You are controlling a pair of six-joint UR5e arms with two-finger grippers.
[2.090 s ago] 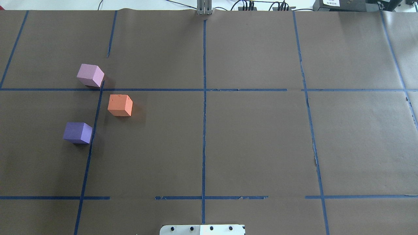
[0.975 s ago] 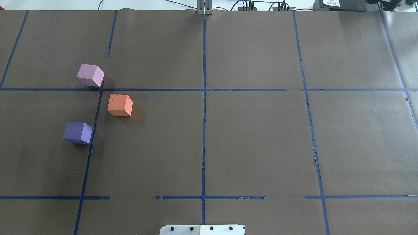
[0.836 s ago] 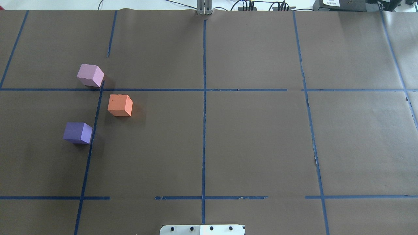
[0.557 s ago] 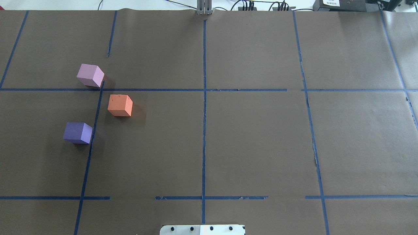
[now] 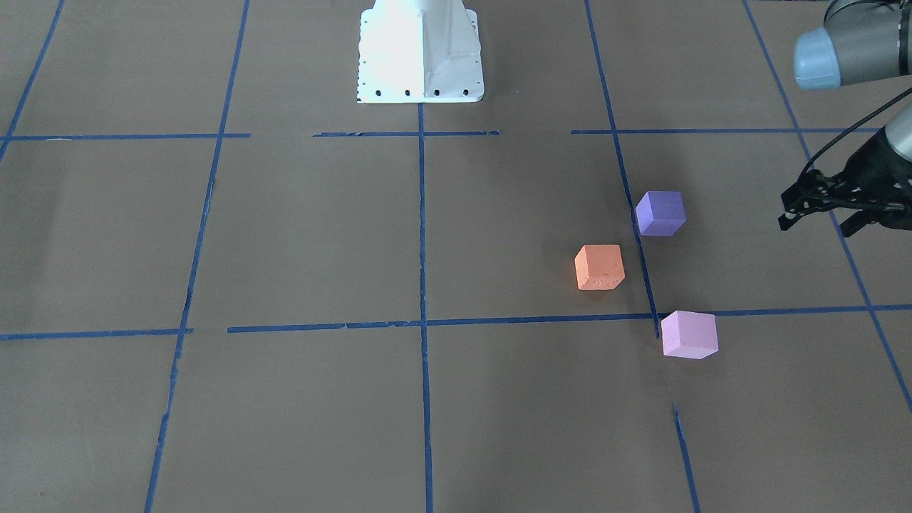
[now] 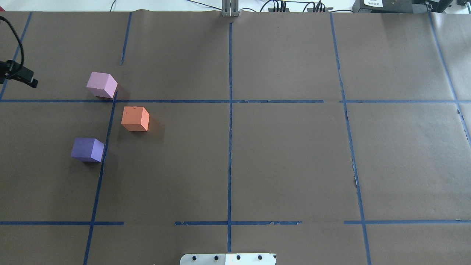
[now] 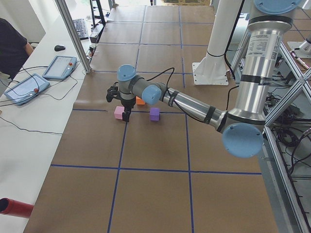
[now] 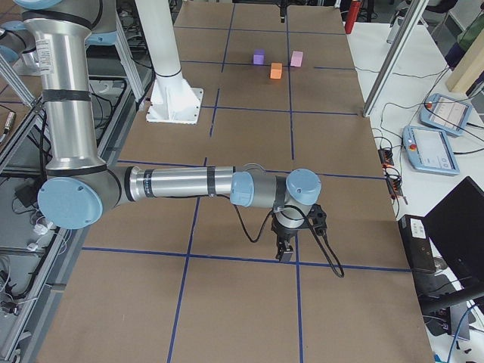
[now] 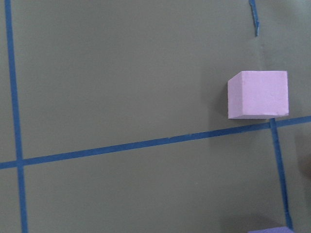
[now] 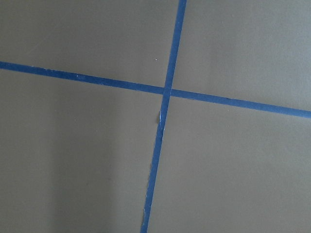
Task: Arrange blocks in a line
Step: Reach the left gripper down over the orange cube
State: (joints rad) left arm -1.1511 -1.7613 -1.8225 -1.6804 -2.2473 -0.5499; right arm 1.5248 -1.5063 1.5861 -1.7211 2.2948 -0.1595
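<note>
— How will the blocks handle for you?
— They look light, soft and matte, so pinch two opposite flat faces. The pink block [image 6: 102, 84], orange block [image 6: 135, 118] and purple block [image 6: 87, 149] stand apart, zigzag, on the desk's [image 6: 287, 158] left side.
— What differs?
— The blocks haven't moved. Your left hand [image 5: 816, 224], spread and empty, now shows nearby. Right hand [image 8: 285, 249]: open and empty; whether it has moved or changed, can't tell.

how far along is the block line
Nothing done yet: the pink block, orange block and violet block sit in a zigzag, the orange one off to one side. In hand: nothing; the left gripper hovers open and empty near them, and the right gripper is far off. Left: lining up all three.
</note>
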